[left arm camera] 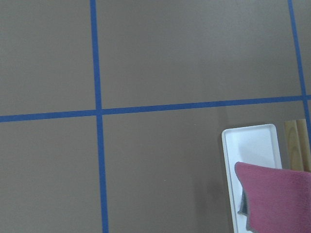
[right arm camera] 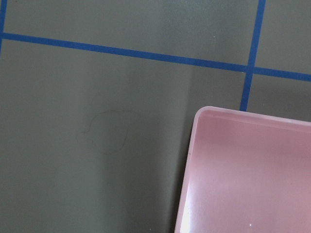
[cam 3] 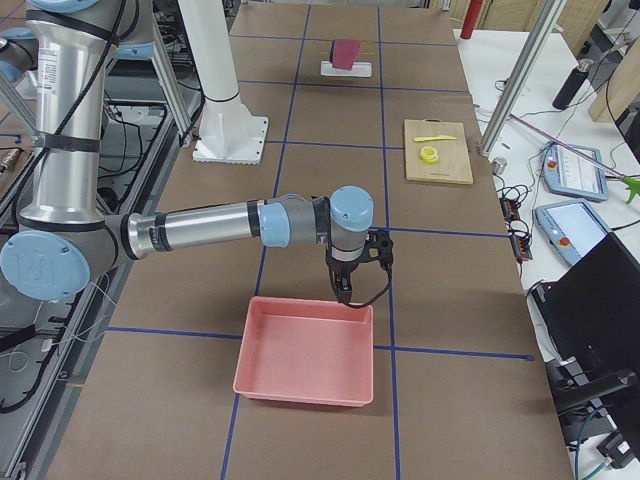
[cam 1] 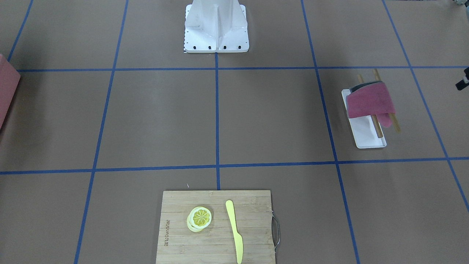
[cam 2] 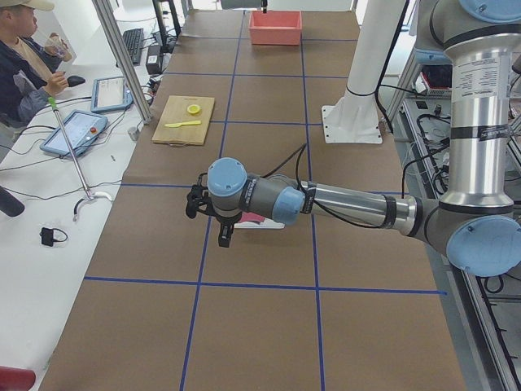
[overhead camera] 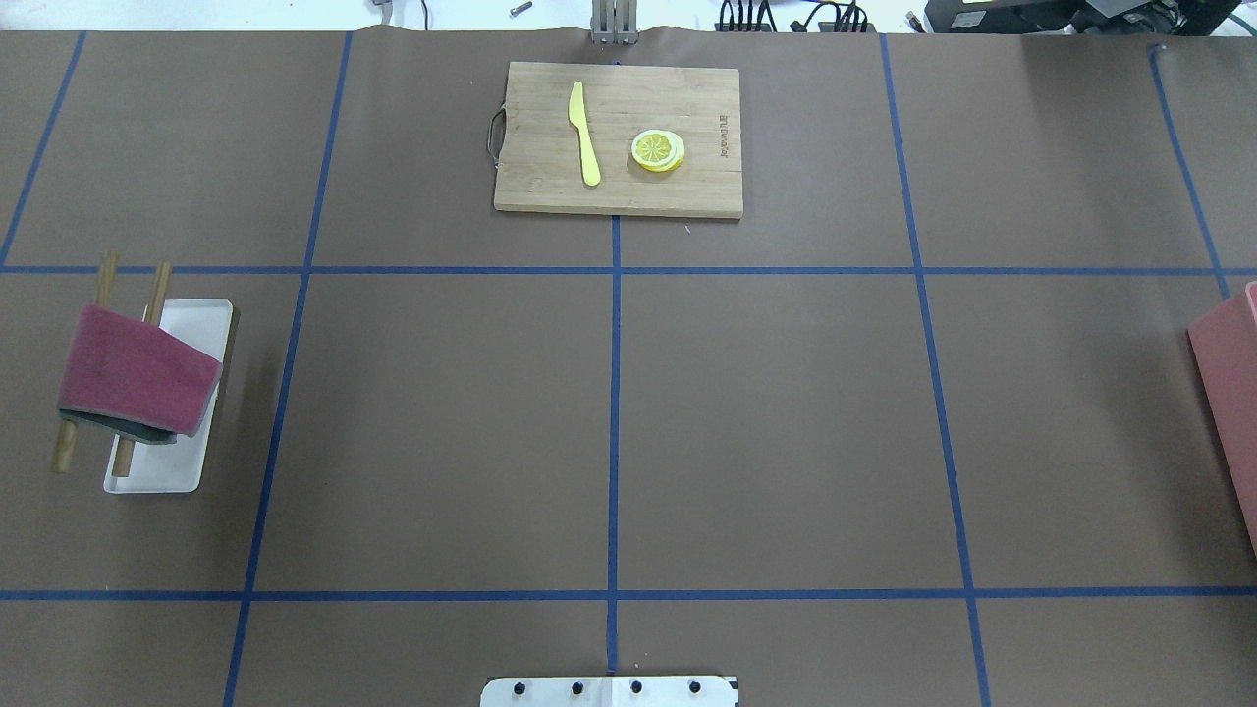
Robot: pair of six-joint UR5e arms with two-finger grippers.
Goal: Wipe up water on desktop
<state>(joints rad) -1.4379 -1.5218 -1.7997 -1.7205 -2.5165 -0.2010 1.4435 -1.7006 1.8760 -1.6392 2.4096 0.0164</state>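
The desktop (overhead camera: 786, 432) is matte brown with blue tape lines. In the right wrist view a faint rounded outline (right arm camera: 107, 133), like a wet patch, lies on it beside the pink bin (right arm camera: 252, 170). A maroon cloth (overhead camera: 133, 368) hangs over a wooden rack on a white tray (overhead camera: 196, 324); it also shows in the left wrist view (left arm camera: 277, 194). My left gripper (cam 2: 221, 236) hovers over the desktop next to that tray. My right gripper (cam 3: 345, 290) hovers by the far rim of the pink bin (cam 3: 305, 350). I cannot tell whether either gripper is open or shut.
A bamboo cutting board (overhead camera: 530, 137) at the far middle edge holds a yellow knife (overhead camera: 585, 133) and a lemon slice (overhead camera: 657, 149). The pink bin (overhead camera: 1228, 393) stands at the right edge. The robot's white base (cam 1: 216, 25) stands at the middle of the near edge. An operator sits beyond the far edge.
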